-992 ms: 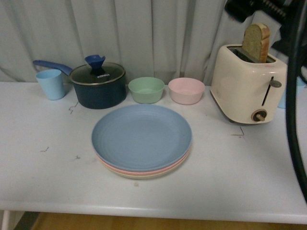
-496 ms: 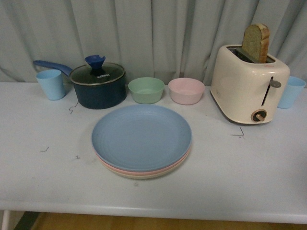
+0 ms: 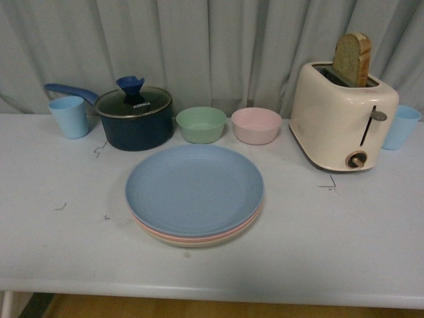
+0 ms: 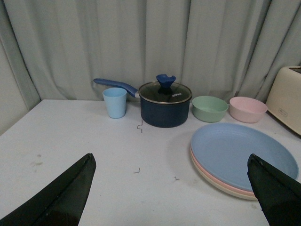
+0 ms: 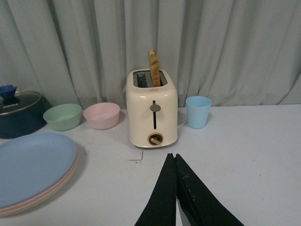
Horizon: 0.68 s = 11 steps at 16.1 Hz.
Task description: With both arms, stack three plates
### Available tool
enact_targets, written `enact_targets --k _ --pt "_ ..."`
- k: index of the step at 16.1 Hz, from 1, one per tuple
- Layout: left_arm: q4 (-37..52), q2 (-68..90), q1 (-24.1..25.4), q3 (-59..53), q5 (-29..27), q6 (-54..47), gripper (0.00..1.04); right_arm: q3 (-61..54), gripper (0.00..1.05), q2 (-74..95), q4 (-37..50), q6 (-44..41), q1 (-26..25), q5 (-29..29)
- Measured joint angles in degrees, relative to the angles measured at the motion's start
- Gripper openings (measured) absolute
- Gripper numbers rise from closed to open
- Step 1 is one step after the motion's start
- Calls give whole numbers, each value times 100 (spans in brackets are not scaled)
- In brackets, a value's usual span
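The three plates lie stacked at the table's middle: the blue plate [image 3: 194, 188] on top, the pink plate [image 3: 199, 236] showing as a thin rim under it, the beige plate [image 3: 192, 242] at the bottom. Neither arm shows in the front view. In the left wrist view my left gripper [image 4: 170, 162] is open and empty, its fingers spread wide, with the blue plate [image 4: 242, 153] by one finger. My right gripper [image 5: 172, 156] is shut on nothing above bare table in front of the toaster [image 5: 151, 109]; the blue plate [image 5: 33, 167] lies off to one side.
Along the back stand a light blue cup [image 3: 69, 116], a dark blue lidded pot [image 3: 134, 118], a green bowl [image 3: 201, 124], a pink bowl [image 3: 256, 124], a cream toaster [image 3: 343, 116] holding a bread slice, and another blue cup [image 3: 400, 126]. Curtains hang behind.
One second ago a dark arm and cable crossed the front view's right edge and top corner; it has left the view. The stack has not moved.
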<state>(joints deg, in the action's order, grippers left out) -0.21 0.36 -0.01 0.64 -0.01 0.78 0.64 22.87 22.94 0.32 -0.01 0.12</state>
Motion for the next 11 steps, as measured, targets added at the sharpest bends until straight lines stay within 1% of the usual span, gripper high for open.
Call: enact_targets --k 11 --pt "0 0 0 0 0 0 98 0 2 -603 -590 0 0 2"
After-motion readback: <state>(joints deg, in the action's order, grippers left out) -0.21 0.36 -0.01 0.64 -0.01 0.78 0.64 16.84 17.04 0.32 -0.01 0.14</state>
